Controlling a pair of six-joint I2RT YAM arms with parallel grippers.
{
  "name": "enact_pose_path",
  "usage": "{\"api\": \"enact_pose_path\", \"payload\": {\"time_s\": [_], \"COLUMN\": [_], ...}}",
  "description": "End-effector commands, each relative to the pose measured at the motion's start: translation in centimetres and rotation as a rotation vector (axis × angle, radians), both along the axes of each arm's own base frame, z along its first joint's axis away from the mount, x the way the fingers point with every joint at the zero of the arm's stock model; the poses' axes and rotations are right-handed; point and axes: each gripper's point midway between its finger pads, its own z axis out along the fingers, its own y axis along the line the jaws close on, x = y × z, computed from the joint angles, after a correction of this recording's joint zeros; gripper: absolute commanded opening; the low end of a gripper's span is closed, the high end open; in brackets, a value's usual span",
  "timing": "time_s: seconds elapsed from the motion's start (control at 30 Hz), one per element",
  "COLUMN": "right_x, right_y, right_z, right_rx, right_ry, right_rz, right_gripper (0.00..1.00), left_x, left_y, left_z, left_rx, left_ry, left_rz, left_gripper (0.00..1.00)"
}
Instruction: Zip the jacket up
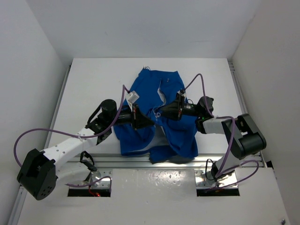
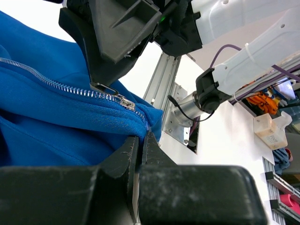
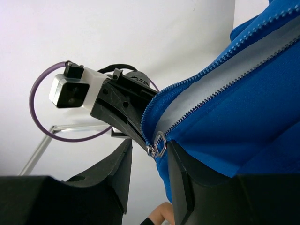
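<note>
The bright blue jacket [image 1: 159,86] lies in the middle of the table, its lower part bunched between both grippers. My left gripper [image 1: 149,121] reaches in from the left. In the left wrist view it [image 2: 139,140] is shut on the jacket's blue hem [image 2: 47,117] just below the silver zipper slider [image 2: 126,103]. My right gripper [image 1: 161,111] reaches in from the right. In the right wrist view it [image 3: 149,154] is open, and the slider with its ring pull [image 3: 157,145] sits between the fingers, close to the right one. Above the slider the zipper is apart, showing the pale lining [image 3: 211,89].
An aluminium rail [image 1: 140,159] runs along the table's near edge under the jacket's lower end. White walls close in the left, right and back. Purple cables [image 1: 47,133] loop off both arms. The left wrist camera [image 3: 70,91] shows behind the slider.
</note>
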Motion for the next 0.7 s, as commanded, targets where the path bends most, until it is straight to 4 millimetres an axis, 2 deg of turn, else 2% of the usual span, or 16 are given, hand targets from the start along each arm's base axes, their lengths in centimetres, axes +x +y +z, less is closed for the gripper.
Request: {"api": "enact_pose_path", "payload": {"time_s": [0.0,0.13,0.4,0.67], "right_x": [-1.3,-2.3,-2.3,-0.5], "right_y": [0.5,1.0,1.4,0.5], "right_z": [3.2,2.6,3.1,4.1], "right_rx": [0.072,0.068,0.081,0.091], "right_ry": [-0.202,-0.180,-0.186,-0.215], "right_rz": [0.024,0.045,0.037,-0.025], "right_gripper": [0.36,0.36,0.25,0.22], "left_x": [0.3,0.3,0.5,0.4], "left_y": [0.1,0.1,0.1,0.2], "left_z": [2.4,2.6,2.6,2.2], "left_rx": [-0.060,-0.065,-0.065,-0.060], "left_ry": [-0.089,-0.097,-0.097,-0.090], "left_rz": [0.002,0.002,0.011,0.011], "left_gripper": [0.00,0.00,0.00,0.00]}}
